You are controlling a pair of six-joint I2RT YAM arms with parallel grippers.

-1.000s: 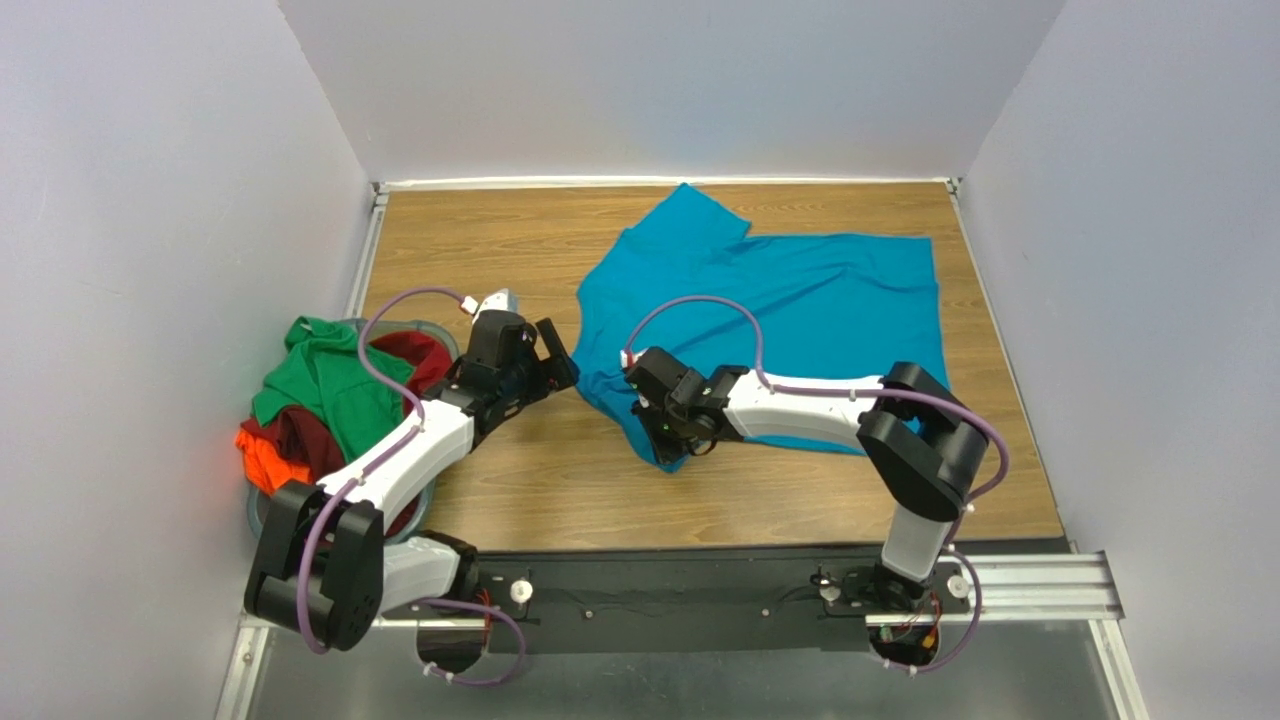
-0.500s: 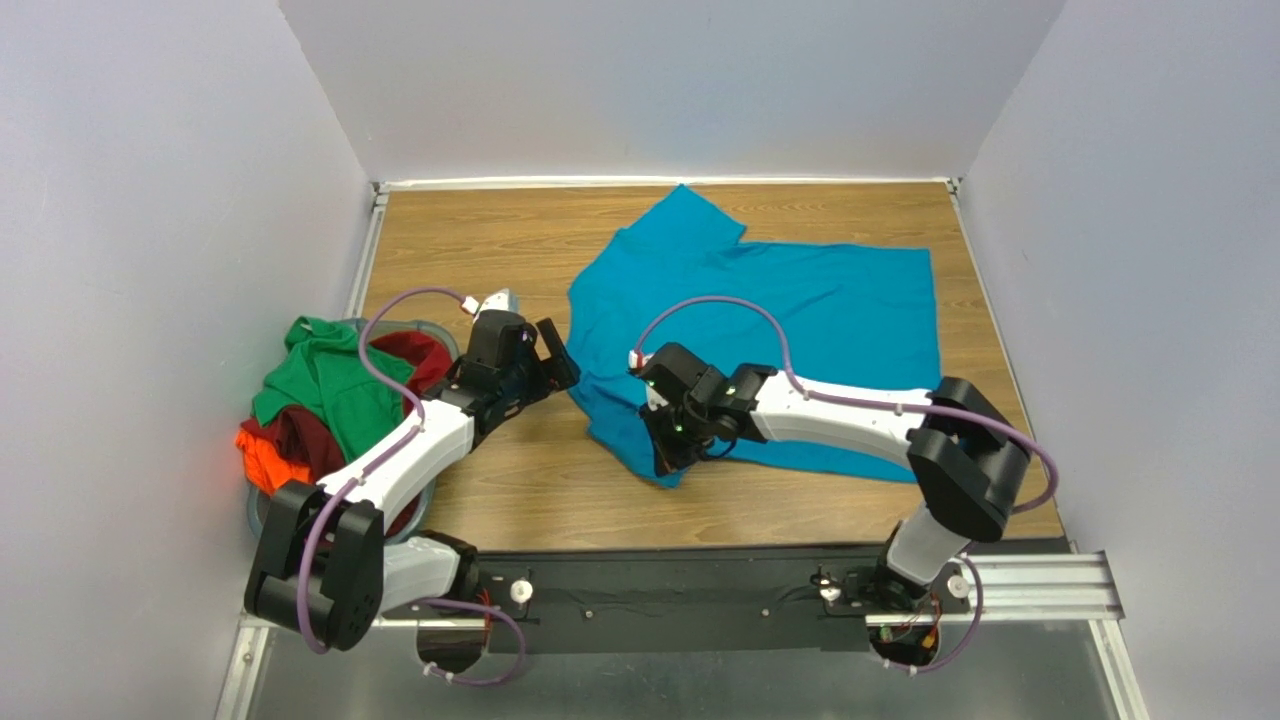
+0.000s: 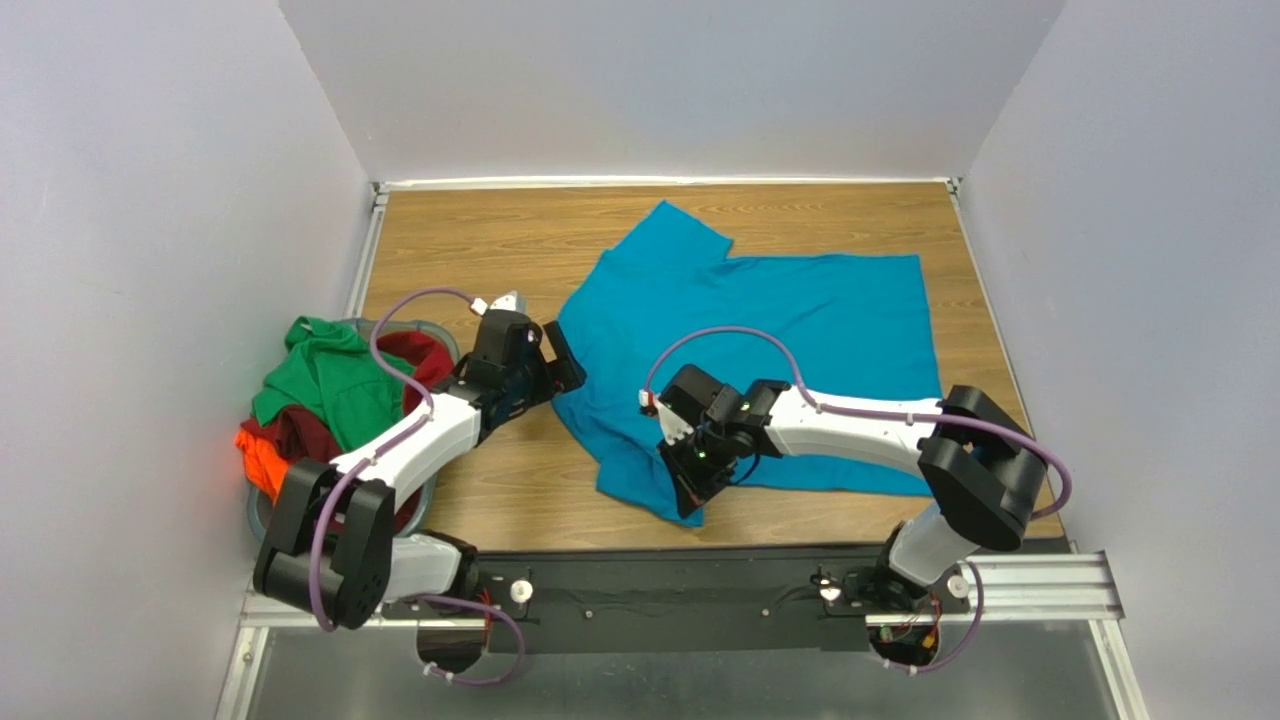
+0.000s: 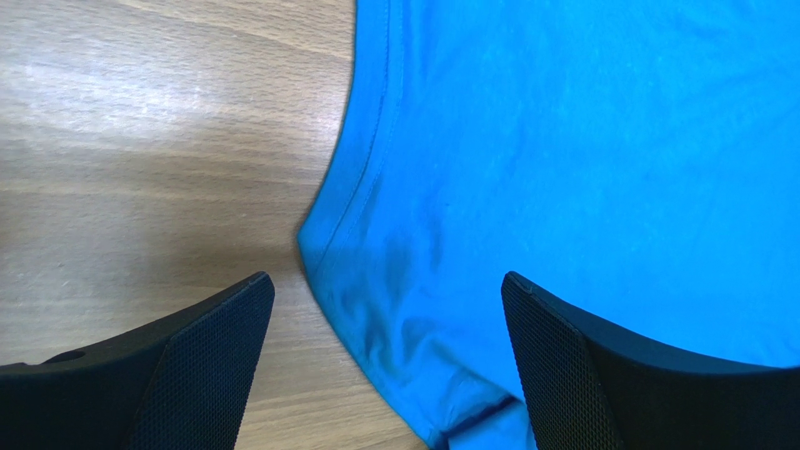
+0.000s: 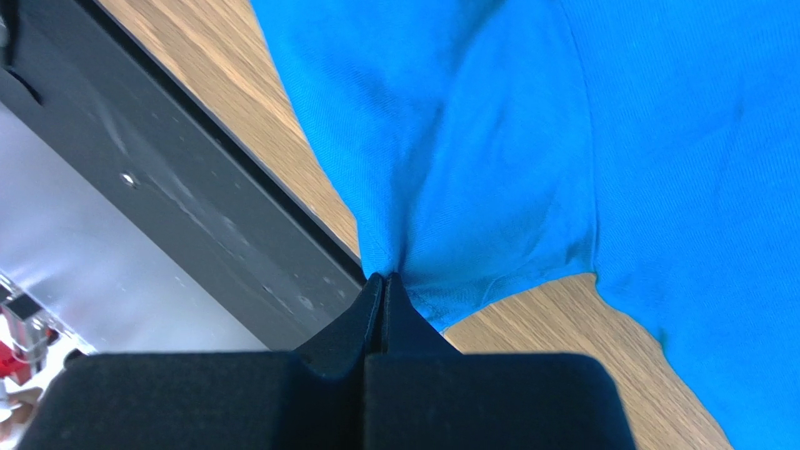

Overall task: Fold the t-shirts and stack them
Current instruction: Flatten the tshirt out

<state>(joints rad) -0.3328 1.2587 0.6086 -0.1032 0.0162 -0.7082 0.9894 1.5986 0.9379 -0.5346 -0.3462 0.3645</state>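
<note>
Nothing folded yet: green t-shirt (image 3: 323, 387), dark red t-shirt (image 3: 319, 438) and orange t-shirt (image 3: 259, 458) sit heaped in the basket (image 3: 425, 324) at far left, the left tool (image 3: 564, 360) hovers wide open and empty over the left hem of the teal t-shirt (image 3: 781, 323) spread mid-counter (image 3: 451, 240), and the right tool (image 3: 688, 503) is clamped on its near edge beside the front lip, with open wood only leftward and behind.

Light brown wood-grain tabletop (image 3: 451, 240) boxed in by plain pale grey walls (image 3: 661, 75). A round grey-blue plastic basket (image 3: 256, 513) sits at its left edge, and a black metal rail (image 3: 676, 593) runs along the near edge.
</note>
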